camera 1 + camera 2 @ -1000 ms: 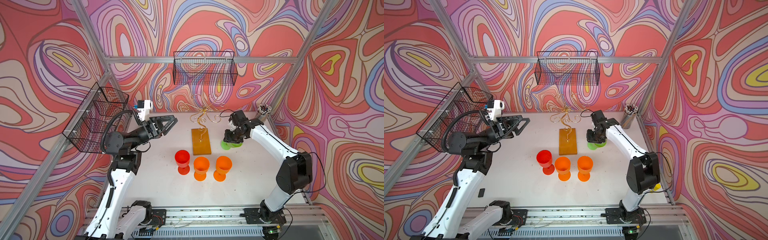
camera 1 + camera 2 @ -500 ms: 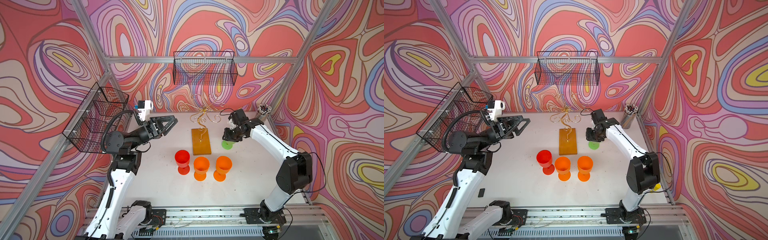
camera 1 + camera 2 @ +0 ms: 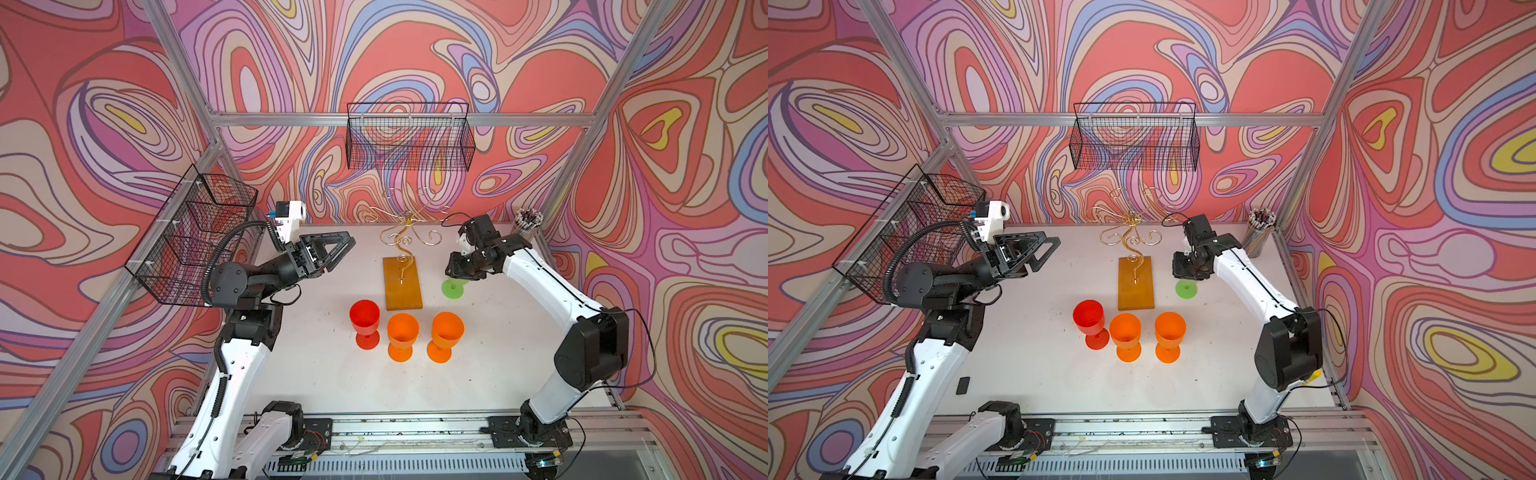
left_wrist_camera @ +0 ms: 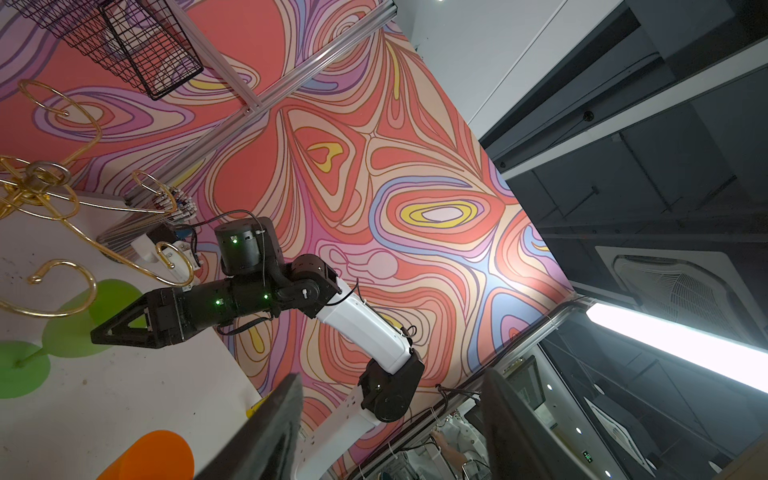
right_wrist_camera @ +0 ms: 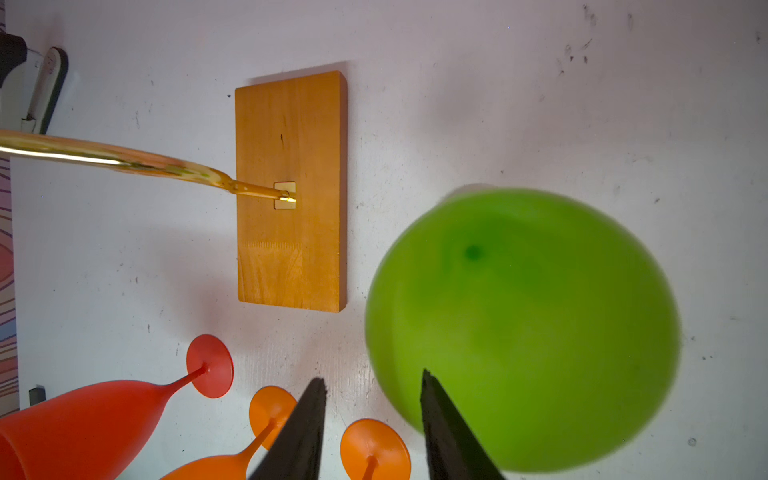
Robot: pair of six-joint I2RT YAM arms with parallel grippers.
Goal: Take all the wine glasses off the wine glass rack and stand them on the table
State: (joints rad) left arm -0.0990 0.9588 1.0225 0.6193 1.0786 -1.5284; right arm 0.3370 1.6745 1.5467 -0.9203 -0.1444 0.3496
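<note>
Four glasses (image 3: 402, 332) are on the surface (image 3: 316, 374), so the wine glass rack (image 3: 402, 282) is bare. Green wine glass (image 3: 453, 288) stands just right of its base. Right gripper (image 5: 370, 378) fingers straddle the rim, spread, seemingly letting go. Left gripper (image 3: 341, 254) fingers spread, empty, parked clear.

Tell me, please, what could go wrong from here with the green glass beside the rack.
1. The right gripper stands open with one finger over the rim of the green wine glass, which looks blurred; pulling away could snag and tip it.
2. The wire arms of the wine glass rack curl near that gripper; a lift could catch one.
</note>
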